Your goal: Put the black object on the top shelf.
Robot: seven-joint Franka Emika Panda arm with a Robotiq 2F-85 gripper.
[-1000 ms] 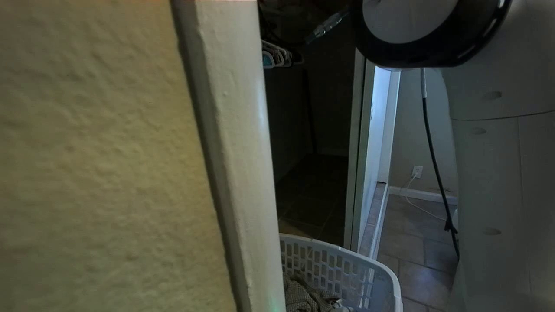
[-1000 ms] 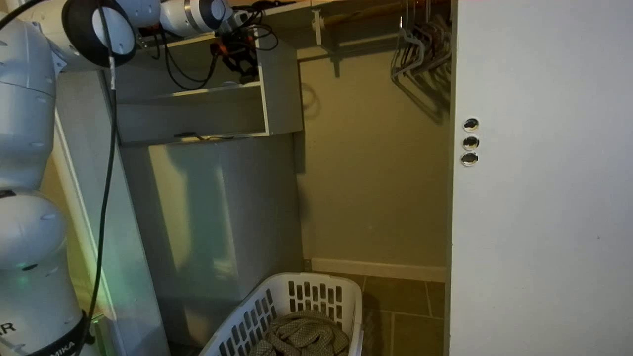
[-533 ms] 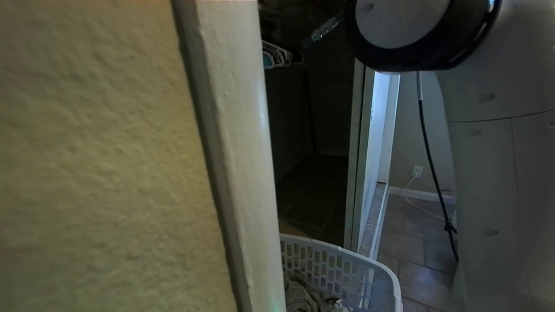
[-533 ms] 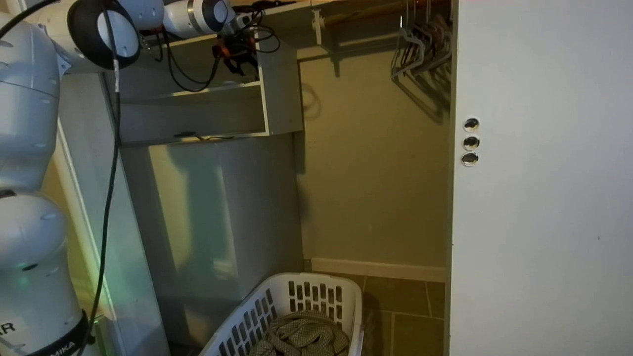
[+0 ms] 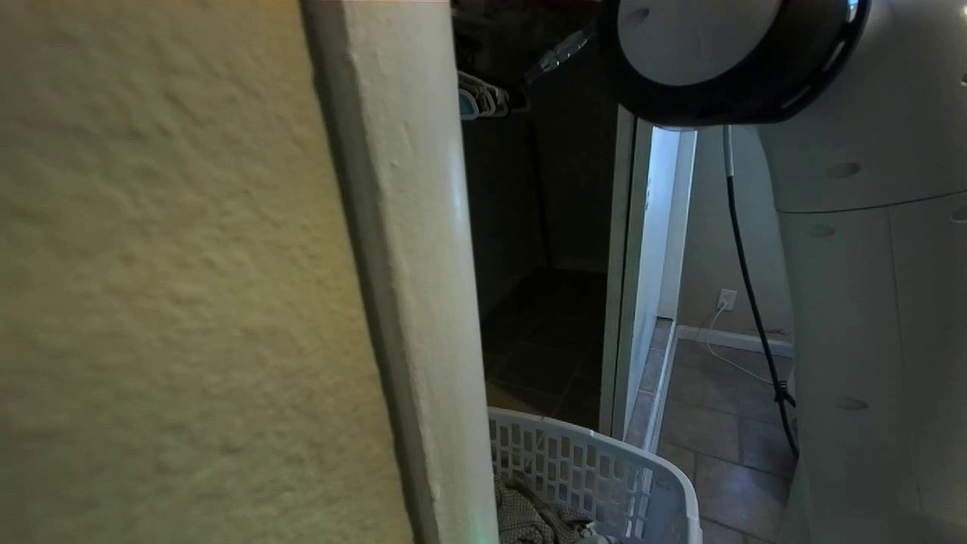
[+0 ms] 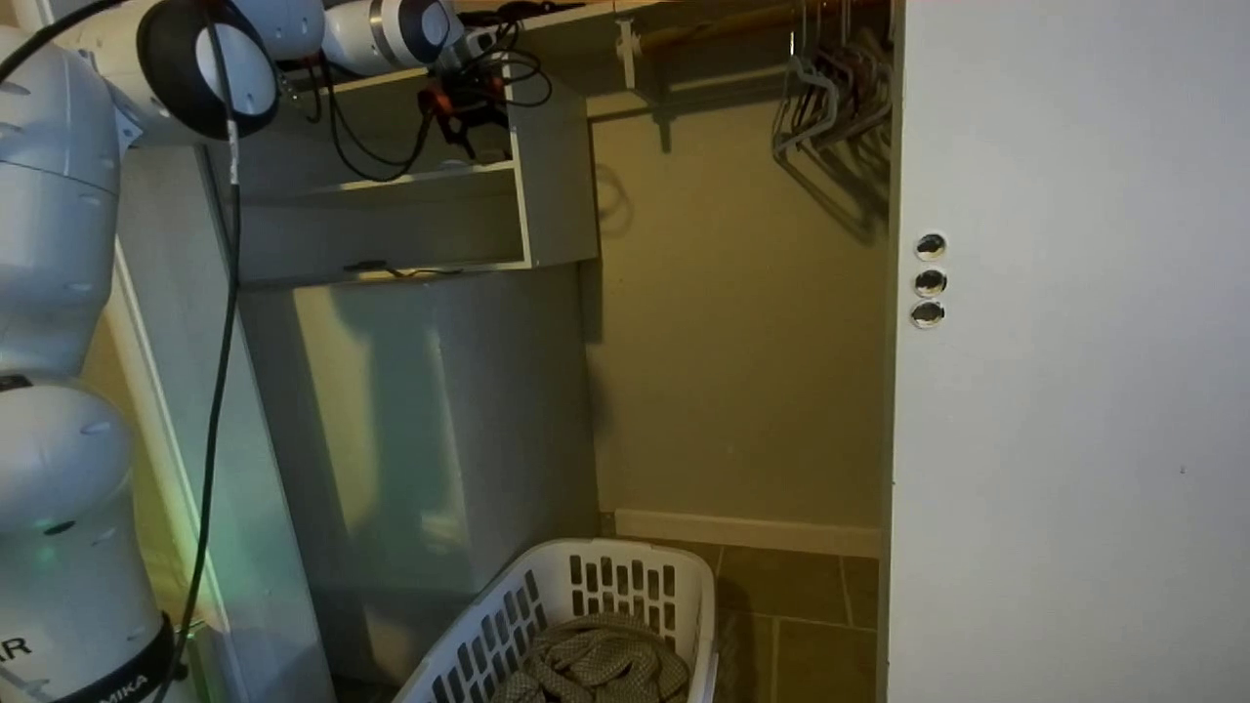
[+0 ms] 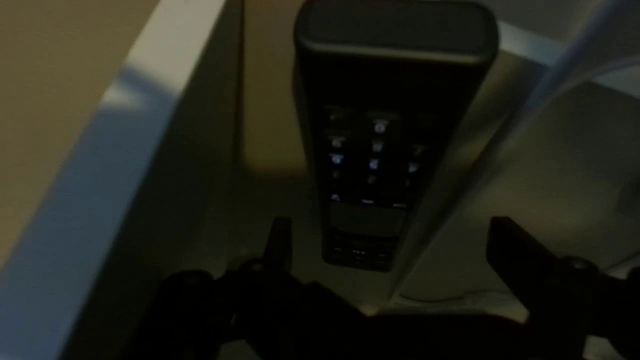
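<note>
Pale worktop [image 6: 439, 176] above a tiled floor [image 6: 820, 654]

The worktop, a shelf board, carries a small pale item [image 6: 454, 164]; whether the black handset [image 7: 385, 135] in the wrist view rests on it cannot be told. On the lower board [image 6: 493, 266] lies a thin dark item [image 6: 366, 266]. A white slotted basket [image 6: 698, 605] stands on the tiled floor, its foot out of sight; a white cord [image 5: 740, 369] trails across the tiles.
</note>
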